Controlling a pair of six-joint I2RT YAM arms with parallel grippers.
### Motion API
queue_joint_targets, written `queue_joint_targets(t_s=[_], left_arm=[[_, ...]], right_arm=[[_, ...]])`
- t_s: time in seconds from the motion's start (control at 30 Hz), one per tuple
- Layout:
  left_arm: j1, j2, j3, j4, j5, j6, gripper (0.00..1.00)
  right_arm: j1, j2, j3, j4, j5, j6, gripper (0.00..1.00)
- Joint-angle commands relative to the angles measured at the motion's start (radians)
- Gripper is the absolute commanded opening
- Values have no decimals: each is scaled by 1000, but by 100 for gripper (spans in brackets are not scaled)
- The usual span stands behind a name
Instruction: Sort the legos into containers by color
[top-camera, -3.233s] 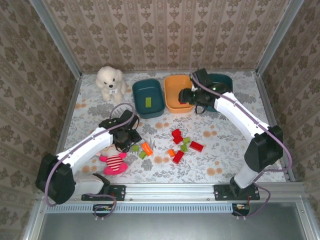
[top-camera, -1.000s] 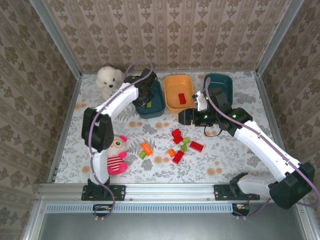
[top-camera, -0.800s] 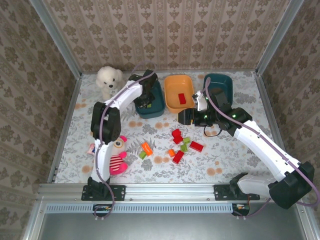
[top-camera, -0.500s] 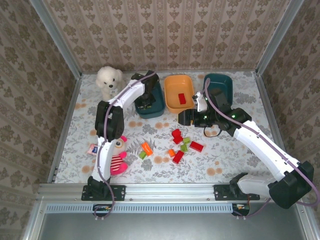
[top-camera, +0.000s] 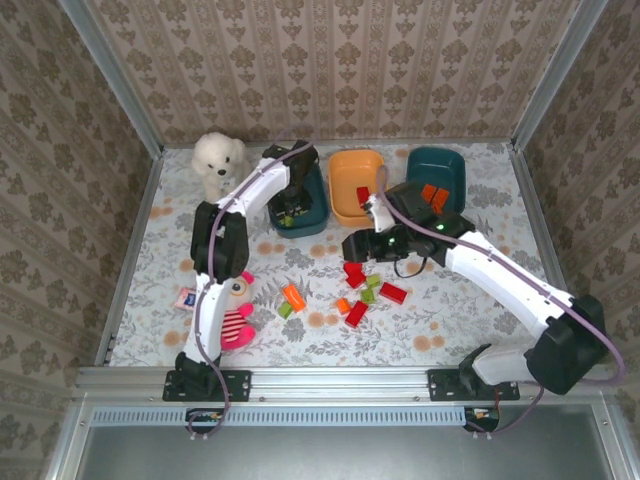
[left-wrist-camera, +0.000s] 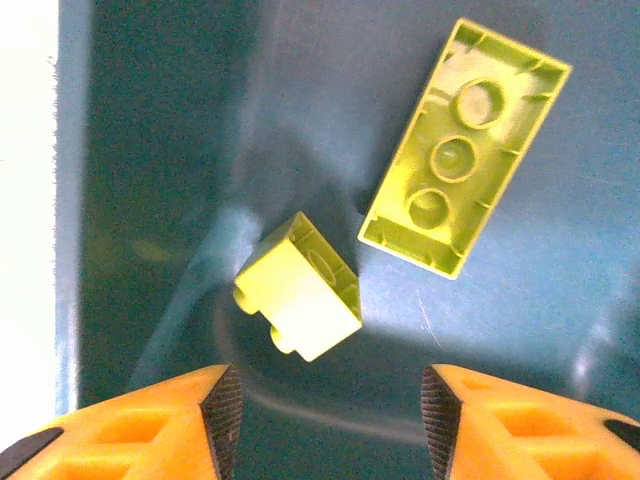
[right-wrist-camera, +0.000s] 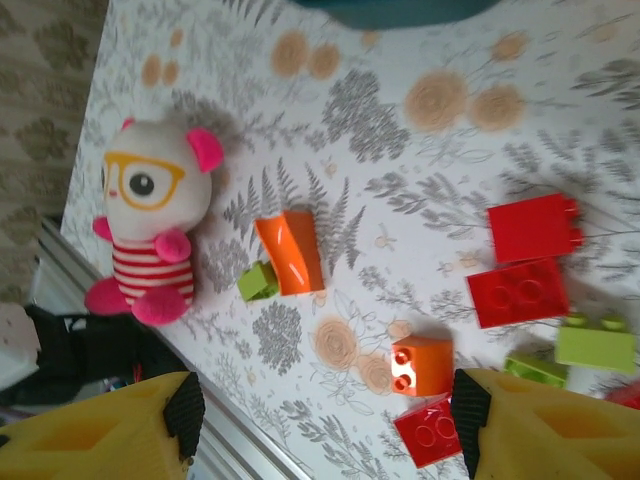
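My left gripper (top-camera: 290, 212) hangs open over the left teal tub (top-camera: 320, 208). In the left wrist view its jaws (left-wrist-camera: 330, 425) stand apart above a small light green lego (left-wrist-camera: 300, 288). A longer green lego (left-wrist-camera: 465, 145) lies on the tub floor beside it. My right gripper (top-camera: 352, 247) is open and empty above the loose legos. Its wrist view shows an orange lego (right-wrist-camera: 422, 365) near the right finger (right-wrist-camera: 470, 410), and a curved orange lego (right-wrist-camera: 290, 250) lies farther off. The orange tub (top-camera: 345, 205) holds a red lego (top-camera: 362, 193). The right teal tub (top-camera: 450, 165) holds orange legos (top-camera: 433, 196).
A striped pink doll (top-camera: 232, 318) lies at the front left and a white plush dog (top-camera: 220, 160) sits at the back left. Red legos (top-camera: 393, 292) and green legos (top-camera: 370, 290) are scattered mid-table. Papered walls close in three sides.
My left gripper has opened and the small green lego now lies loose in the left teal tub. My right arm has moved left over the loose legos, uncovering the right teal tub.
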Motion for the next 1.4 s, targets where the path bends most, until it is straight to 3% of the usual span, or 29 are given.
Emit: queue_joint_targets(t_s=[0.0, 0.17, 0.3, 0.37, 0.43, 0.57, 0.73, 1.1, 1.23, 1.37], left_arm=[[11, -194, -21, -22, -39, 2, 57], [99, -545, -384, 87, -50, -16, 60], [203, -862, -732, 202, 51, 7, 62], [239, -1046, -886, 243, 81, 33, 69], [262, -1188, -993, 243, 98, 41, 75], [293, -1365, -1114, 183, 142, 25, 76], [293, -1449, -1169, 159, 187, -3, 75], [288, -1495, -1173, 144, 230, 14, 74], [285, -1503, -1194, 179, 269, 15, 74], [258, -1486, -1248, 298, 370, 15, 73]], right_arm=[[104, 100, 65, -40, 46, -87, 71], [241, 292, 163, -28, 67, -96, 76], [303, 450, 270, -55, 84, -85, 78], [321, 520, 322, -70, 93, -70, 79], [337, 566, 356, -74, 107, -53, 81], [360, 667, 431, -114, 140, -23, 82], [364, 754, 500, -160, 222, 7, 77], [364, 907, 659, -228, 306, 33, 47], [355, 880, 646, -231, 339, 30, 31], [301, 758, 610, -229, 403, 15, 25]])
